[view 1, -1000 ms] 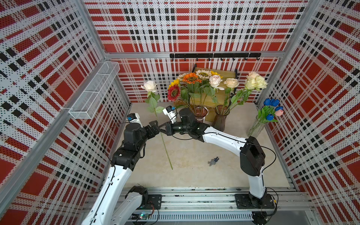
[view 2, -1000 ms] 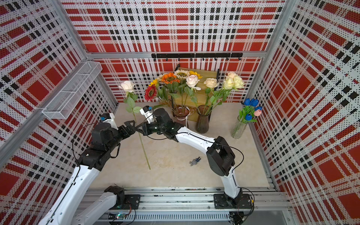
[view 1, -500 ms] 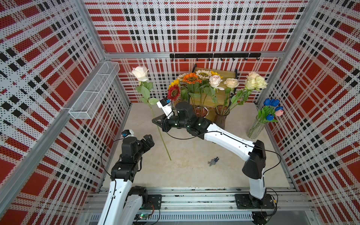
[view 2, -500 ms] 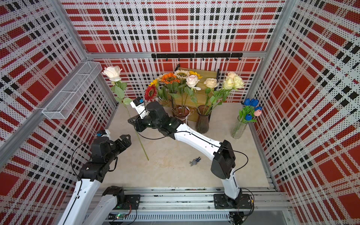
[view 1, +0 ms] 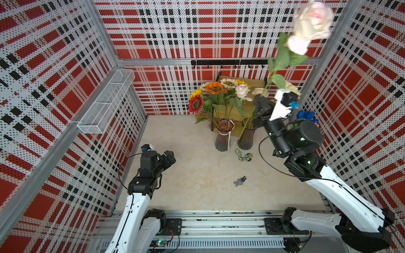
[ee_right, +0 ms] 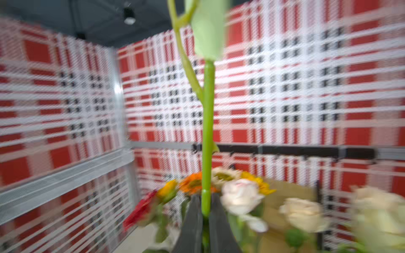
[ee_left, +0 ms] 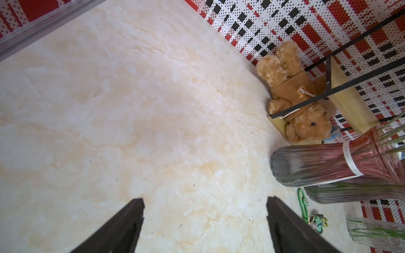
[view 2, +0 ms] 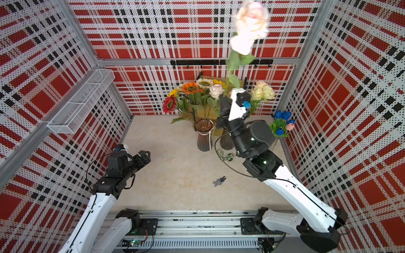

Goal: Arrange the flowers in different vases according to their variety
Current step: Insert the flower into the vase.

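A rose (view 1: 311,22), clamped in the right gripper (view 1: 259,103), stands at the brown vase (view 1: 246,137), 1 o'clock (the roses' home). The next move is probably threading its stem in. The left gripper (view 1: 169,158) gapes empty.

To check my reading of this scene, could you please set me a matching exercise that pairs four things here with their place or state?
Column one:
1. held rose
2. left gripper
3. pinkish vase
4. blue tulips

Column two:
a. open, holding nothing, above the table
b. next to one pink tulip
c. stem clamped by the right gripper, bloom raised high
d. holds the sunflowers

Pairs: 1-c, 2-a, 3-d, 4-b.
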Controlling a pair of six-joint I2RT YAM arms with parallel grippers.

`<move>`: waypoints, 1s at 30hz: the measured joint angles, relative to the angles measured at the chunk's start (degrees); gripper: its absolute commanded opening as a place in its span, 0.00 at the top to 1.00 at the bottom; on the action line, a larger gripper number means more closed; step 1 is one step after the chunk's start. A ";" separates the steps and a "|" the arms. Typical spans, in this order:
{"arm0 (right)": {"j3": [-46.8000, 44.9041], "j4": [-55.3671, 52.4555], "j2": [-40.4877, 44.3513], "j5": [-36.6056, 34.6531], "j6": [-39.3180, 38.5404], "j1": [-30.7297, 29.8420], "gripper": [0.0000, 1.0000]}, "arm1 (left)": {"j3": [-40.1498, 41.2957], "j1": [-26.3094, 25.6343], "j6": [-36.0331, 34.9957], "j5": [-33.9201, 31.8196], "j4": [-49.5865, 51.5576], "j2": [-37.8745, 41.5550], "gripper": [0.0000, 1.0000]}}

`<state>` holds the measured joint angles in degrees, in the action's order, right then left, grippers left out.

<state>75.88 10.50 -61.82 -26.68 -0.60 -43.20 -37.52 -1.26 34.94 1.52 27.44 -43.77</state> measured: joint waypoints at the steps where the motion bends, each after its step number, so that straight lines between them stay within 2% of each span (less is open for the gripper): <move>1: -2.32 1.95 1.14 -0.92 0.00 2.10 1.00 | 0.00 0.00 0.00 0.04 -0.22 -0.15 0.07; 5: -6.97 7.80 0.33 -1.27 -0.17 8.24 1.00 | -0.02 0.00 0.00 0.26 -0.59 -1.01 0.07; 10: -8.20 12.15 -5.68 -0.59 -1.60 11.72 1.00 | -0.04 0.00 0.00 0.26 -0.87 -1.86 0.07; 20: -7.58 20.92 -13.57 2.49 -6.56 12.37 1.00 | -0.31 0.00 0.00 0.37 -1.03 -2.19 0.08; 30: -2.71 25.00 -21.09 4.81 -13.57 12.37 1.00 | -1.14 0.00 -0.04 0.42 -1.25 -3.48 0.08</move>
<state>73.17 35.51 -82.91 -21.87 -14.17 -30.83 -38.65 -1.26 34.89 1.93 26.20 -47.24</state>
